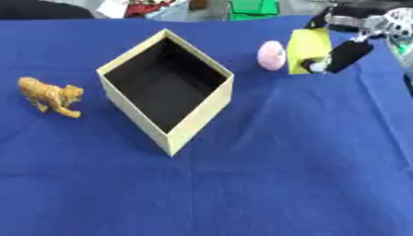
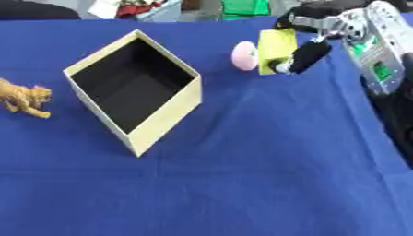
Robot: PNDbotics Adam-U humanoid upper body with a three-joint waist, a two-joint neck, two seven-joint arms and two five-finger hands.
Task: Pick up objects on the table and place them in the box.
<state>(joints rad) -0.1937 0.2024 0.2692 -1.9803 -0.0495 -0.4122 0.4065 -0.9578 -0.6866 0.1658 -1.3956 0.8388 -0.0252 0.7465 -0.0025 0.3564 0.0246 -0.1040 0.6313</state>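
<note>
Left eye view: I see my right hand [image 1: 339, 54] curled on the yellow block [image 1: 307, 51], just beside the pink egg [image 1: 271, 55], right of the empty box [image 1: 202, 120]. Right eye view: the toy tiger [image 2: 22, 98] stands left of the box on the blue cloth [image 2: 266, 175].

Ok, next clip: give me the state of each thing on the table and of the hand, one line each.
Box: open-topped, empty inside, upright on the cloth.
Tiger figure: standing on the cloth, left of the box, untouched.
Pink egg: on the cloth beside the yellow block.
Yellow block: upright, held by the right hand.
Right hand: shut on the yellow block.
</note>
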